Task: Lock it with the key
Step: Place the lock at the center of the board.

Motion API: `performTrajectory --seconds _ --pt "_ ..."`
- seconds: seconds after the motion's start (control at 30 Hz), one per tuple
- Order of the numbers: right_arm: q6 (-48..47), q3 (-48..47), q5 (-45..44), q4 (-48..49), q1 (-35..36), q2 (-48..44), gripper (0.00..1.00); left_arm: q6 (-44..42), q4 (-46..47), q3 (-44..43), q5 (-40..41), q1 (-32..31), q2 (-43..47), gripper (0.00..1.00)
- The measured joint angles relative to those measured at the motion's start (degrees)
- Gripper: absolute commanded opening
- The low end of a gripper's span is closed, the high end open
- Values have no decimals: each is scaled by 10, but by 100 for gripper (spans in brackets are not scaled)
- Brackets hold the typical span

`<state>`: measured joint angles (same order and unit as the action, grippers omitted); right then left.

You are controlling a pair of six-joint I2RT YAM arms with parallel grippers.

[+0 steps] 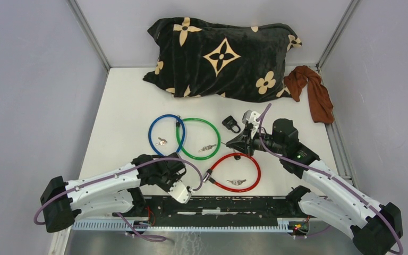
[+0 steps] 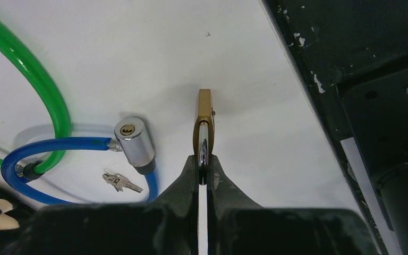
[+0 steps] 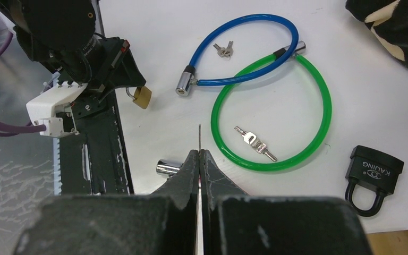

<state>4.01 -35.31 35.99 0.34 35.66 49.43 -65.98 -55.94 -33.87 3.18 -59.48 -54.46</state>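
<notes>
**Line up key and keyhole before pushing**

The brass padlock (image 2: 204,114) sticks out from the left gripper (image 2: 204,166), whose fingers are clamped on its steel loop; it is held over the near left part of the table (image 1: 127,117), body pointing away from the wrist. The key (image 3: 198,139) shows only as a thin blade seen edge-on, pinched in the closed right gripper (image 3: 199,158); key and padlock are well apart. No view shows the keyhole face, nor whether the loop is pressed home. The first need, I judge, is to turn the padlock's bottom toward the key; then bring the blade onto the keyhole's own line, its flat matched to the slot, and ease in slowly. A crooked push would likely swing the padlock on its loop or slide the key in the fingers. Between the arms lie a blue cable lock (image 2: 58,144), a green cable lock (image 3: 324,101), a red cable lock (image 1: 251,164) and a black padlock (image 3: 376,167); the approach should pass above them.
</notes>
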Motion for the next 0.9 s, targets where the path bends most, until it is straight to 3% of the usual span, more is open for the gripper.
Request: performTrajectory --seconds 0.43,0.5,0.6,0.7,0.77,0.83,0.87,0.9 --pt "5 2 0 12 14 -2 0 -22 -41 0 -59 -7 -25 2" --pt "7 5 0 17 16 -1 0 -23 -45 0 -68 -7 -28 6" --pt "8 7 0 23 24 0 0 -25 -51 0 -69 -7 -30 28" --pt "9 7 0 26 36 5 0 -25 -49 0 -67 -7 -30 39" --pt "8 7 -2 27 47 11 0 -25 -47 0 -66 -7 -30 58" --pt "8 7 -5 27 60 19 0 -25 -43 0 -62 -7 -30 88" --pt "8 7 -7 28 66 23 0 -24 -41 0 -61 -7 -29 98" --pt "8 7 -12 30 73 28 0 -25 -39 0 -58 -7 -28 99"
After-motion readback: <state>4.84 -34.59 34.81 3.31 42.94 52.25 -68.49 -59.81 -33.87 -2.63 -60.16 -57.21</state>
